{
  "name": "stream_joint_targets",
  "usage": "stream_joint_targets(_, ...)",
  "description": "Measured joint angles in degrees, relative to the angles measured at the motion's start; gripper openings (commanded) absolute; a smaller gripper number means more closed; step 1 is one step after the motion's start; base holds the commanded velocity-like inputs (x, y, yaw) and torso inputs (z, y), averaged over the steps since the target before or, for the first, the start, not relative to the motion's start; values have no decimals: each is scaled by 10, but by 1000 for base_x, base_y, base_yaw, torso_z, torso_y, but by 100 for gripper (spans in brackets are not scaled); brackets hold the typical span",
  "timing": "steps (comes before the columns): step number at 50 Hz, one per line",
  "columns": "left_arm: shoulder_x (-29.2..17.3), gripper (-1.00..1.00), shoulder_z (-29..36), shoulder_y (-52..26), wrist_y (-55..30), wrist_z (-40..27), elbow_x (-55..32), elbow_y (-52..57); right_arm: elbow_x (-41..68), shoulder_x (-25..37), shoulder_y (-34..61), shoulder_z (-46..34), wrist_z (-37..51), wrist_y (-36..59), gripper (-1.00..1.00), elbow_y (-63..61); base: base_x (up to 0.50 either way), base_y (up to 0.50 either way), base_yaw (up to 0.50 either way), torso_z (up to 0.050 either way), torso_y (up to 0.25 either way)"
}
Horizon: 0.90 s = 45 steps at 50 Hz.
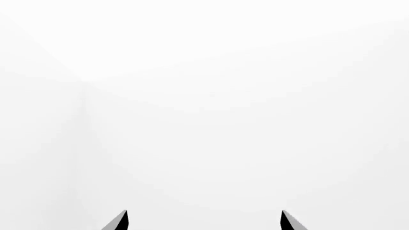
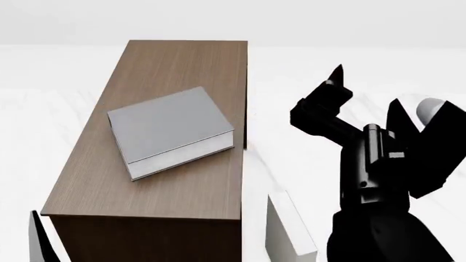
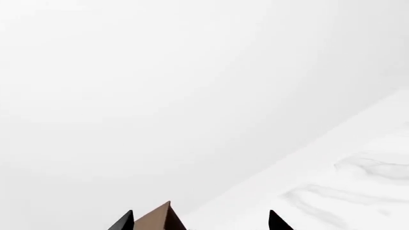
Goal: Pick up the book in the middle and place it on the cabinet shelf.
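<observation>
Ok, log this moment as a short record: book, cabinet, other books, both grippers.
book: grey hardcover lying flat on the cabinet top, turned askew to its edges, white page edges toward the camera
cabinet shelf: dark brown wood-grain, long flat top, nothing else on it
other book: a pale one stands right of the cabinet, low in the head view
right gripper: raised beside the cabinet, open, empty
left gripper: fingertips apart, nothing between them, facing blank white

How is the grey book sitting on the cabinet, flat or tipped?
Flat. The book lies cover-up on the cabinet shelf, skewed to its edges, with no gripper touching it.
</observation>
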Motion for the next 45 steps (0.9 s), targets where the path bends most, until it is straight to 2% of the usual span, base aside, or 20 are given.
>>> stream_joint_targets(10, 0, 100, -6, -6, -7, -3, -1, 2, -70, 45, -73, 14, 28, -41, 100, -51, 0, 0, 0, 0, 0)
stream_joint_targets(20, 0, 100, -19, -15, -14, -13, 0, -3, -253, 71, -194, 15, 43, -141, 100, -66, 0, 0, 0, 0, 0)
stream_joint_targets(33, -6, 100, -40, -13, -14, -31, 20, 1, -489, 49, -327, 46, 84, -325, 100, -6, 0, 0, 0, 0, 0)
stream_joint_targets(45, -16, 100, -85, -6, -5, -67, 45, 24, -590, 45, -375, 109, 133, -386, 100, -16, 0, 0, 0, 1, 0)
